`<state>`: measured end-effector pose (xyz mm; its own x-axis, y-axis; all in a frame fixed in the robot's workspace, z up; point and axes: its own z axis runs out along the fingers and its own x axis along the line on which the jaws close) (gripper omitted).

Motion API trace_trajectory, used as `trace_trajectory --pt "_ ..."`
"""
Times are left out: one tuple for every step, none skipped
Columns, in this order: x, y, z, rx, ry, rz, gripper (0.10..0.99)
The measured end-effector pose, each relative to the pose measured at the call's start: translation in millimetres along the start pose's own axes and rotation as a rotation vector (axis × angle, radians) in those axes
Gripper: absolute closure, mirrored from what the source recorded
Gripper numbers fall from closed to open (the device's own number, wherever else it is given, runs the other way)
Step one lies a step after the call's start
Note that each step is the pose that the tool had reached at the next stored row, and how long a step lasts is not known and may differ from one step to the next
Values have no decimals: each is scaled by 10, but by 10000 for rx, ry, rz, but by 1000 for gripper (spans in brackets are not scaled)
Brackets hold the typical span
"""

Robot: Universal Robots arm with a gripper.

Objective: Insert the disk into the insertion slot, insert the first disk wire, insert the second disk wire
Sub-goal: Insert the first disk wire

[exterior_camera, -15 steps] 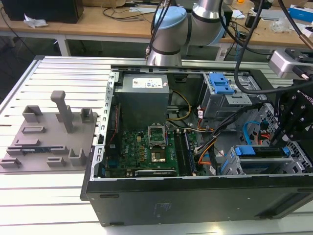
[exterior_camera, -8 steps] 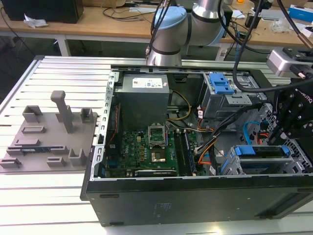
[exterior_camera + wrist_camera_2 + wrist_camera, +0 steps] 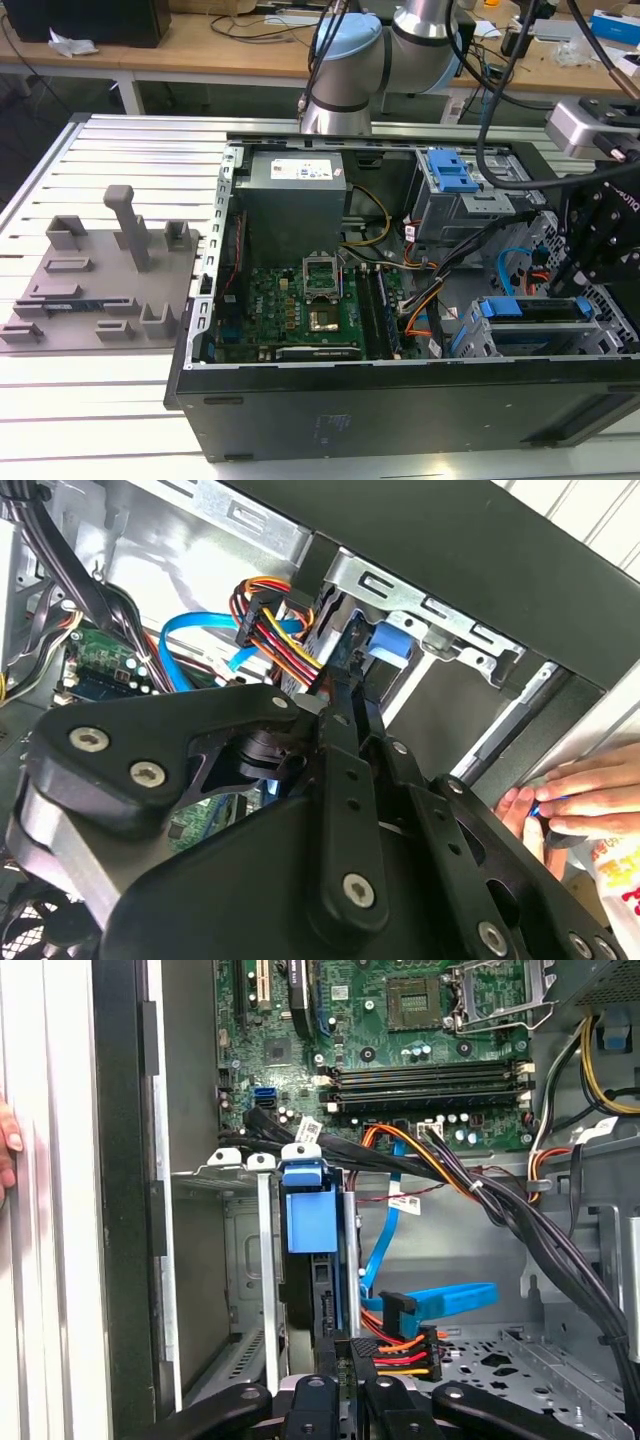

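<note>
The pincer [image 3: 343,1355] is drawn narrow, its fingers almost together right at the rear edge of the disk [image 3: 310,1225]; whether they pinch it I cannot tell. The disk stands on edge ahead of the pincer, seated in the insertion slot [image 3: 264,1280]. Just beside the pincer hangs a plug with coloured wires [image 3: 400,1345], a blue flat cable [image 3: 440,1298] just past it. Farther ahead lies the motherboard [image 3: 400,1030]. A person's hand [image 3: 585,790] is at the case's outer edge.
</note>
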<state>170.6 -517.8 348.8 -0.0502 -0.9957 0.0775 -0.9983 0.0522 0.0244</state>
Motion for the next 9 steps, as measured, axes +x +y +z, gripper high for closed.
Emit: trace_trajectory --pt "4 0 1 -1 0 1 918" --pt "9 -1 1 0 0 3 918" --pt "15 -1 2 -1 0 4 918" --pt "19 -1 3 -1 -1 5 918" --pt "22 -1 4 -1 -1 6 918" --pt "25 -1 4 -1 -1 7 918" --pt "30 -2 7 -1 -1 9 918" --pt "31 -2 8 -1 0 10 918" --pt "32 -2 9 -1 2 11 918"
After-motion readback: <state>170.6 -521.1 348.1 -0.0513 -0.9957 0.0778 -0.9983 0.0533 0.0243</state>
